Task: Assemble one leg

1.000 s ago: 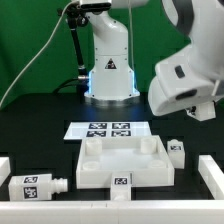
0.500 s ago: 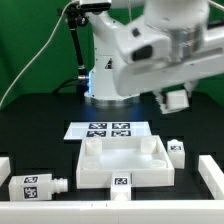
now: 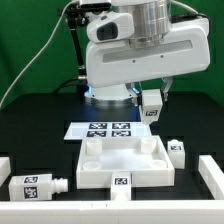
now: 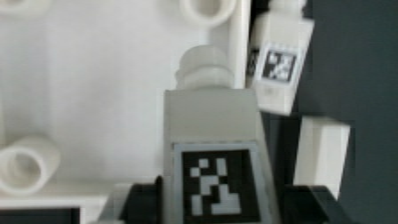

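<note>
My gripper (image 3: 150,98) is shut on a leg (image 3: 151,108), a small white post with a black-and-white tag, and holds it in the air above the back right corner of the large flat white square piece (image 3: 125,165). In the wrist view the held leg (image 4: 217,150) stands between the black fingers (image 4: 150,200), tag facing the camera, its tip over the space between two raised corner sockets (image 4: 199,68) of the square piece (image 4: 89,90). A second leg (image 3: 176,150) lies just beside that piece on the exterior view's right; it also shows in the wrist view (image 4: 279,55).
A third leg (image 3: 35,185) lies at the front on the exterior view's left, and another tagged part (image 3: 121,181) sits at the square piece's front edge. The marker board (image 3: 105,130) lies behind it. White rails (image 3: 212,175) bound the table's sides.
The arm has swung from the exterior view's right to the centre and turned, carrying the leg to above the square piece's back right corner.
</note>
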`<action>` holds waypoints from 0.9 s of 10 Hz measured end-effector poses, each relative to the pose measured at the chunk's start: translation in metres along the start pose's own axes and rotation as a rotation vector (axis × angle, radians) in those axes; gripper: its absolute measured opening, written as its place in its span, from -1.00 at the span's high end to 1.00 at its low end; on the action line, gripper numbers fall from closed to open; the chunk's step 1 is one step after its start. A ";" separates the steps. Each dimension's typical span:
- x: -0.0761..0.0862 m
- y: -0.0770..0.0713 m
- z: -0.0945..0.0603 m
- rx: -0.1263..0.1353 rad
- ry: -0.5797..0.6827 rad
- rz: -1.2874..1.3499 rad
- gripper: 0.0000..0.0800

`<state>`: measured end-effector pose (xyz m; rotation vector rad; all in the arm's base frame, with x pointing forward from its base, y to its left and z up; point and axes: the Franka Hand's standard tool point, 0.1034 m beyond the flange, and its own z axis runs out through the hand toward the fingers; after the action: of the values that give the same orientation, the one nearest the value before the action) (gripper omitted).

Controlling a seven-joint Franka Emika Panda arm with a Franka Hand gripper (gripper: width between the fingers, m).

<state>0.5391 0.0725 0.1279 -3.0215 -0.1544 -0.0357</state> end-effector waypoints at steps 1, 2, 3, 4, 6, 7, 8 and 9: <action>0.001 0.002 0.001 -0.009 0.061 0.000 0.29; 0.004 0.006 0.001 -0.018 0.153 0.007 0.29; -0.001 0.017 0.004 -0.015 0.225 0.057 0.29; -0.004 0.023 0.006 -0.024 0.301 0.092 0.29; -0.006 0.023 0.010 -0.049 0.437 0.099 0.29; -0.005 0.028 0.009 -0.072 0.529 0.101 0.29; -0.011 0.030 0.018 -0.077 0.539 0.103 0.29; -0.016 0.025 0.026 -0.065 0.498 0.107 0.29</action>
<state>0.5266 0.0494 0.0984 -2.9652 0.0556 -0.7839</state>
